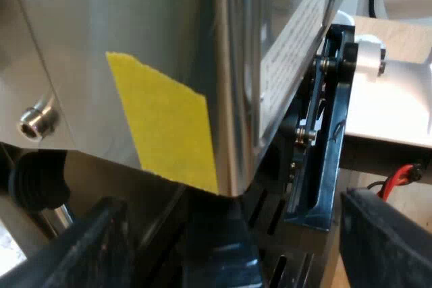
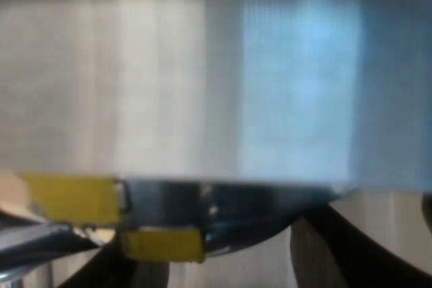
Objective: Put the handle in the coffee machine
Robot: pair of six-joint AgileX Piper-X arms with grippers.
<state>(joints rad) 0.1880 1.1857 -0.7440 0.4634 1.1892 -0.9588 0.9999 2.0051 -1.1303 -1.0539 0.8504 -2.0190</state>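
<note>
The espresso machine's steel body (image 1: 169, 38) stands very close in the left wrist view, with a strip of yellow tape (image 1: 165, 126) on its lower edge. My left gripper (image 1: 226, 251) is low beside that edge, its black fingers (image 1: 67, 251) wide apart and open. A dark shape lies between them, and I cannot tell what it is. The other arm's black gripper (image 1: 324, 133) hangs at the machine's corner. In the right wrist view, the machine's brushed panel (image 2: 202, 79) is right in front, with a round metal part (image 2: 229, 217) and yellow tape (image 2: 162, 244) beneath it.
A small metal bolt (image 1: 35, 121) sticks out of the machine's side above a black knob (image 1: 37, 180). A pale wooden surface (image 1: 398, 35) lies beyond the machine. A shiny metal bar (image 2: 34, 244) runs under another yellow tape piece (image 2: 71, 197).
</note>
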